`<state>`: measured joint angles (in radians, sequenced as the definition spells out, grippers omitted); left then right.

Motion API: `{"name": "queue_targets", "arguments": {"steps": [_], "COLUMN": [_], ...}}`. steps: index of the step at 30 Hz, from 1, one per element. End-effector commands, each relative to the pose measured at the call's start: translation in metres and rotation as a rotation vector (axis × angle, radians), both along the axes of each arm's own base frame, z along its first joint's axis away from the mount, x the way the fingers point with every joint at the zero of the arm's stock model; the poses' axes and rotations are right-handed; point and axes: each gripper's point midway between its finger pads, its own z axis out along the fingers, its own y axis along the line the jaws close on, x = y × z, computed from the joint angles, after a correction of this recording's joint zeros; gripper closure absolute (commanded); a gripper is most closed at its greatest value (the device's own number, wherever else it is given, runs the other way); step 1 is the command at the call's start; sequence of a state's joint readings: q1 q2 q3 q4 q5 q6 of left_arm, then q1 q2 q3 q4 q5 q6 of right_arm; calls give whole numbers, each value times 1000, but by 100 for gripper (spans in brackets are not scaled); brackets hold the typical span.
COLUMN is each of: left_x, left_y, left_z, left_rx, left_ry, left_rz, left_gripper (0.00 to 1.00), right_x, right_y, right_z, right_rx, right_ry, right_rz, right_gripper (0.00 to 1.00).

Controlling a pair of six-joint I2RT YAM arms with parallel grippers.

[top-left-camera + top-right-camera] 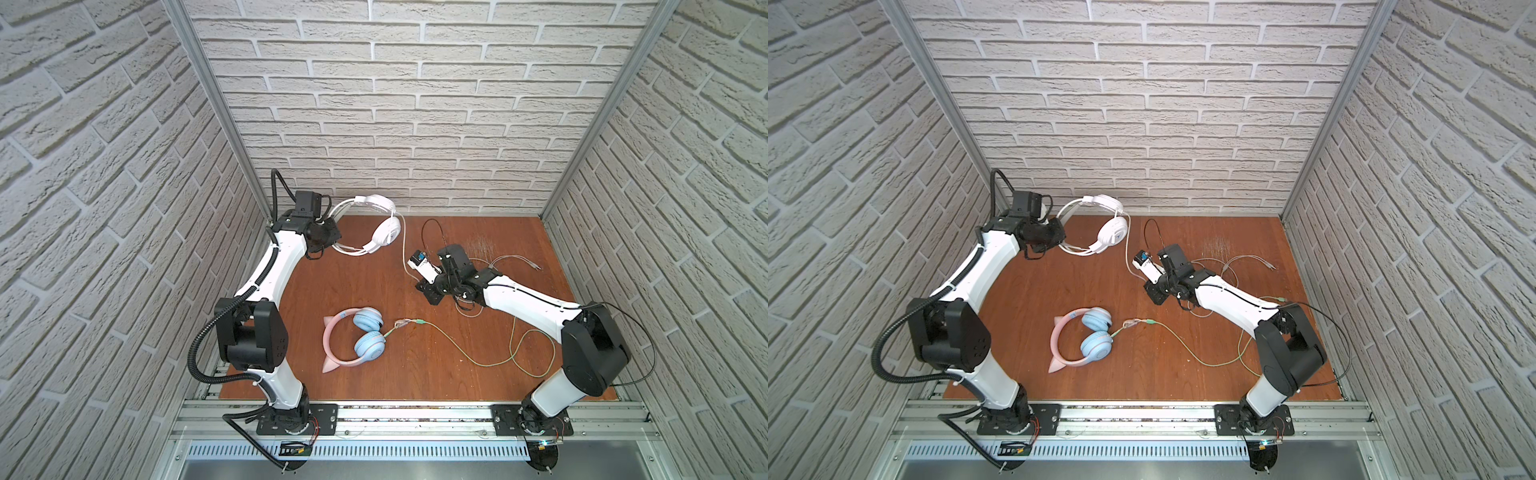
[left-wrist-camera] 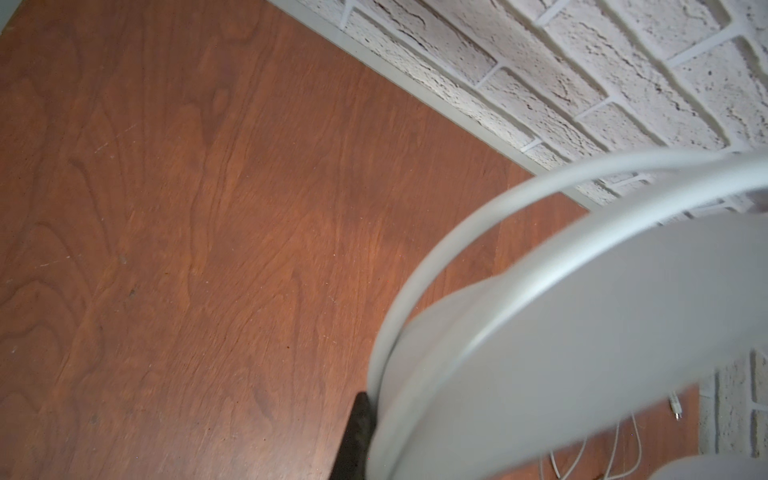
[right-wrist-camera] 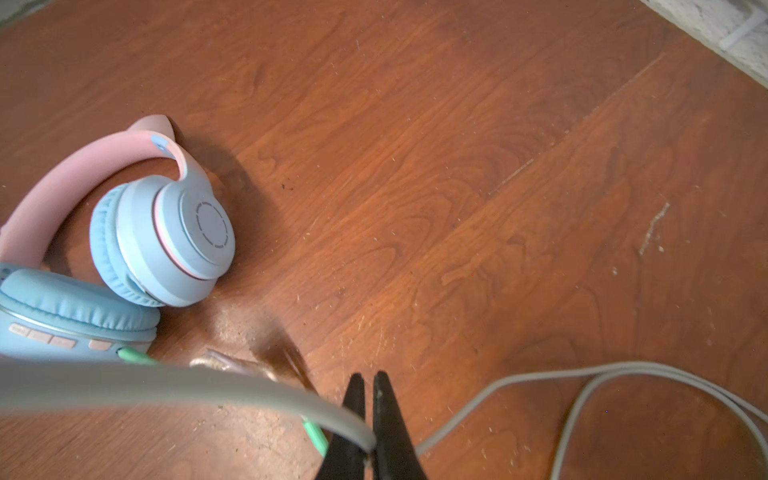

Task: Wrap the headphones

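The white headphones are at the back left, with my left gripper shut on their headband side. In the left wrist view the headband fills the frame beside one black finger; the other finger is hidden. Their pale cable runs down to my right gripper, which is shut on this cable. The right gripper hangs over the table's middle. The pink and blue headphones lie flat near the front, their greenish cable trailing right.
The pale cable's loose end lies in loops on the wooden table beyond the right gripper. Brick walls close in the back and both sides. A metal rail carrying both arm bases runs along the front.
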<state>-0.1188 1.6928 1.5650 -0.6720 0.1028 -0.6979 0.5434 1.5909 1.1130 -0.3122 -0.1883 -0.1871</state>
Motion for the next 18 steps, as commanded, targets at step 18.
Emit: {"name": "queue_targets", "arguments": {"steps": [18], "left_x": [-5], "left_y": [31], "left_z": [18], "left_rx": [-43], "left_ry": [-87], "left_rz": [126], "left_gripper": [100], "right_x": [2], "right_y": [-62], "right_z": [-15], "right_rx": [-184], "right_ry": [104], "right_rz": [-270], "right_gripper": [94]}}
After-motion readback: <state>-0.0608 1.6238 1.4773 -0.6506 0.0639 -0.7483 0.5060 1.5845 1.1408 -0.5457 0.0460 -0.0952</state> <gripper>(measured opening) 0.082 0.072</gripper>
